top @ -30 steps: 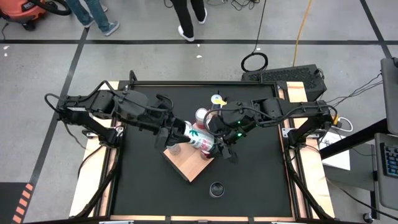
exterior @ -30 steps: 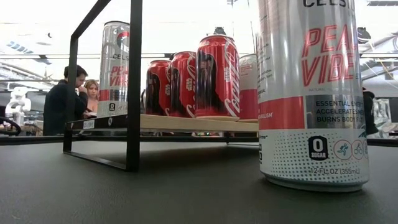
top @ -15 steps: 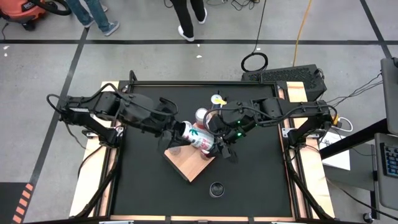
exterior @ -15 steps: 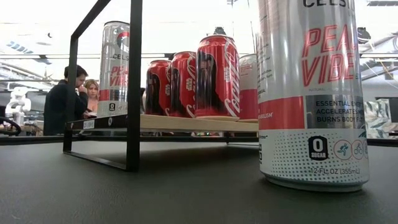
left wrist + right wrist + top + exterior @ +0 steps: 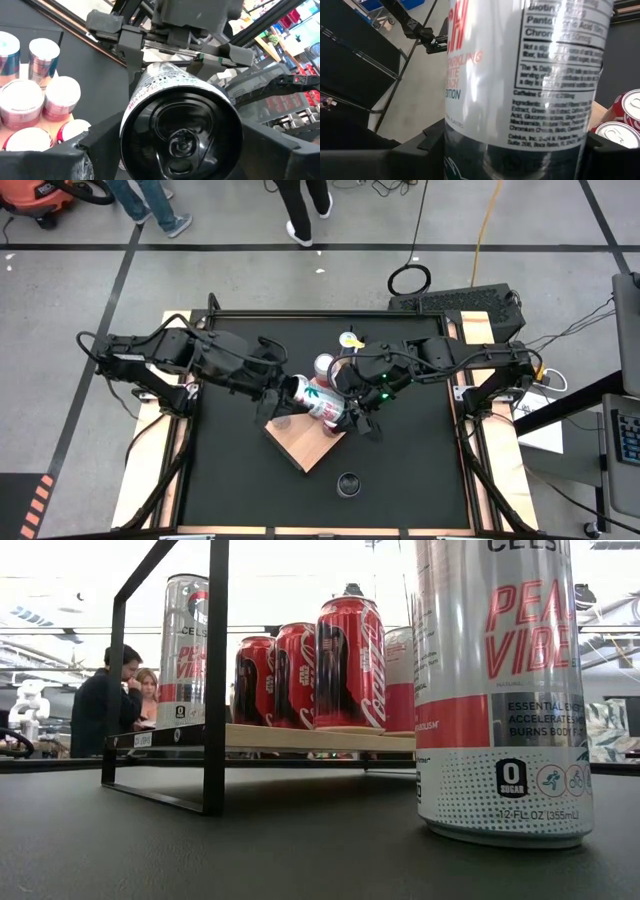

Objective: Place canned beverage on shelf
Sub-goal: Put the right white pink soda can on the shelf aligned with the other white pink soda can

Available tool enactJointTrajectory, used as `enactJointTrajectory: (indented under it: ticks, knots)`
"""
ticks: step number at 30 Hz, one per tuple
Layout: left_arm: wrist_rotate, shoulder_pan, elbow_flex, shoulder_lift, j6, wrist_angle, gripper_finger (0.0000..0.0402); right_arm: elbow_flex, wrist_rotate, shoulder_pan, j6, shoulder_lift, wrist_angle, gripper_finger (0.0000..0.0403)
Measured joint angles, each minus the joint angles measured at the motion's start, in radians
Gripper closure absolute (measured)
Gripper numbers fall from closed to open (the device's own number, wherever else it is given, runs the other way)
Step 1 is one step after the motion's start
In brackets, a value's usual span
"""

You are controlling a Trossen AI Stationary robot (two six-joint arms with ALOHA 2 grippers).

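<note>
Shelf (image 5: 300, 448): wooden board at table centre, red cans (image 5: 305, 672) standing on it. Canned beverage (image 5: 318, 402): tall white can, held lying sideways above the shelf's one o'clock edge. We judge it rigid, thin-walled, slick; best clamped mid-body. Right gripper (image 5: 348, 408) clasps its body; left gripper (image 5: 282, 393) straddles its top end, apparently closed on it.

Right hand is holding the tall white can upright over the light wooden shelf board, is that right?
Not quite. The right hand does hold the tall white can over the light-brown wooden shelf board, but the can is lying on its side, not upright. The high view shows it stretched lengthwise between the two arms.
</note>
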Motion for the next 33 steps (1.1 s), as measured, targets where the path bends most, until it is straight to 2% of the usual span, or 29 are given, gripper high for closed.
enactJointTrajectory:
  ticks: [11, 26, 33]
  knots:
    - [0.005, 0.000, 0.000, 0.000, 0.021, 0.002, 0.0068, 0.000, -0.003, 0.000, 0.000, 0.000, 0.000, 0.0165]
    - [0.023, 0.001, 0.000, 0.000, 0.026, 0.012, 0.0125, 0.000, -0.011, 0.001, 0.001, -0.001, 0.000, 0.0165]
    - [0.014, 0.001, 0.000, 0.000, 0.005, 0.047, 0.0108, 0.000, -0.010, 0.002, -0.005, -0.002, 0.001, 0.0165]
